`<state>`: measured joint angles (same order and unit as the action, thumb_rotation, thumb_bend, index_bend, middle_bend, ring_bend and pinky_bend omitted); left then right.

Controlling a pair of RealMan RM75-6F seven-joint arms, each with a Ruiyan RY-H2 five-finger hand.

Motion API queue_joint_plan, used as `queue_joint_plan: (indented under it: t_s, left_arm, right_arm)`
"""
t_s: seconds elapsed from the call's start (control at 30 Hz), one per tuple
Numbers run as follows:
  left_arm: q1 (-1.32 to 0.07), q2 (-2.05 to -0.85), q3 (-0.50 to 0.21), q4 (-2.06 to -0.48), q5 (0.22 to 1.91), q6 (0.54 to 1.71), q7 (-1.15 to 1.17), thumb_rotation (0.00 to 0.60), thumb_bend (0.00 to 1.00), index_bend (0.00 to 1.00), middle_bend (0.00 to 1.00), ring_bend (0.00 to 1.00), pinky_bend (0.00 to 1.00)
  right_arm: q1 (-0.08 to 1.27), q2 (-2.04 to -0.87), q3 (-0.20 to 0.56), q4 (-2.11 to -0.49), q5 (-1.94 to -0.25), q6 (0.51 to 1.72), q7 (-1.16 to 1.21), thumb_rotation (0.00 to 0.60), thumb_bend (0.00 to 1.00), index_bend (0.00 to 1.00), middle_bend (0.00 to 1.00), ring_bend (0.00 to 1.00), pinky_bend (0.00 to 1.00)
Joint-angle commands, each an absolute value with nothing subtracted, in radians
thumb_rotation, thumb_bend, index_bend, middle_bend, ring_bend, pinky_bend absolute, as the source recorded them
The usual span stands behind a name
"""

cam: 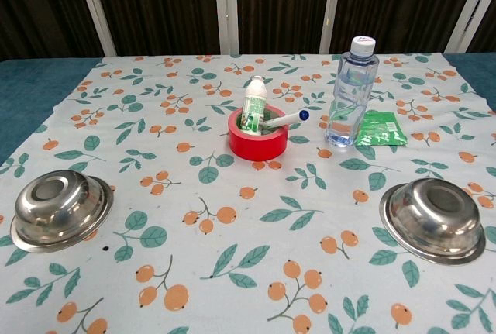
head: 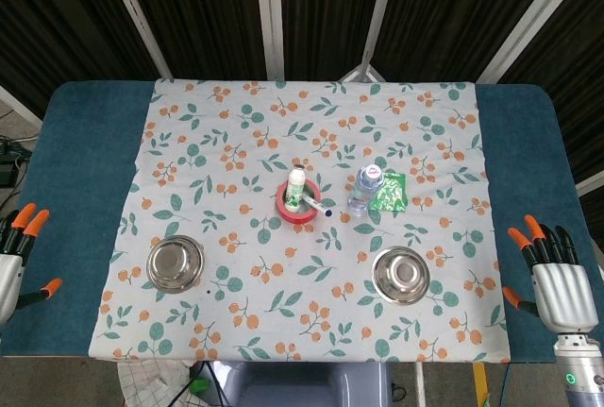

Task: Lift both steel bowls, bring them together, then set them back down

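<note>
Two steel bowls sit upside down on the flowered cloth. The left bowl (head: pixel 176 263) (cam: pixel 59 208) lies near the cloth's left front corner, the right bowl (head: pixel 401 274) (cam: pixel 434 218) near the right front. My left hand (head: pixel 17 251) shows at the left edge of the head view, fingers spread, well left of its bowl and holding nothing. My right hand (head: pixel 557 279) hovers at the right edge, fingers apart and empty, clear of the right bowl. Neither hand appears in the chest view.
Between the bowls and further back stands a roll of red tape (head: pixel 299 204) (cam: pixel 258 142) with a small white bottle and a marker in it. A water bottle (head: pixel 365 189) (cam: pixel 349 91) and a green packet (head: pixel 388 191) (cam: pixel 380 128) sit to its right. Blue table surface (head: pixel 75 171) flanks the cloth.
</note>
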<state>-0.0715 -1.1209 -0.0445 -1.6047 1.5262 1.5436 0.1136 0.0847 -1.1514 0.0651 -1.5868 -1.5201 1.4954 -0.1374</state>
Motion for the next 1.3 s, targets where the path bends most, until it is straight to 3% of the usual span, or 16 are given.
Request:
queue_joint_plan:
  t_s: [0.03, 0.73, 1.3]
  left_arm:
    - [-0.074, -1.123, -0.042, -1.603, 1.527, 1.538, 0.123, 0.6, 0.04, 0.06, 0.0, 0.0, 0.09]
    - [-0.067, -1.117, -0.028, -1.613, 1.561, 1.554, 0.108, 0.6, 0.04, 0.06, 0.0, 0.0, 0.09]
    - [-0.13, -1.128, -0.02, -1.613, 1.51, 1.398, 0.112, 0.6, 0.0, 0.06, 0.0, 0.0, 0.09]
  right_arm:
    - [0.085, -1.152, 0.064, -1.586, -1.519, 1.492, -0.14, 0.6, 0.17, 0.2, 0.04, 0.1, 0.04]
    - [0.094, -1.135, 0.045, -1.602, -1.532, 1.46, -0.119, 0.6, 0.17, 0.2, 0.04, 0.1, 0.04]
    - [0.103, -1.155, -0.002, -1.632, -1.566, 1.413, -0.183, 0.6, 0.17, 0.2, 0.04, 0.1, 0.04]
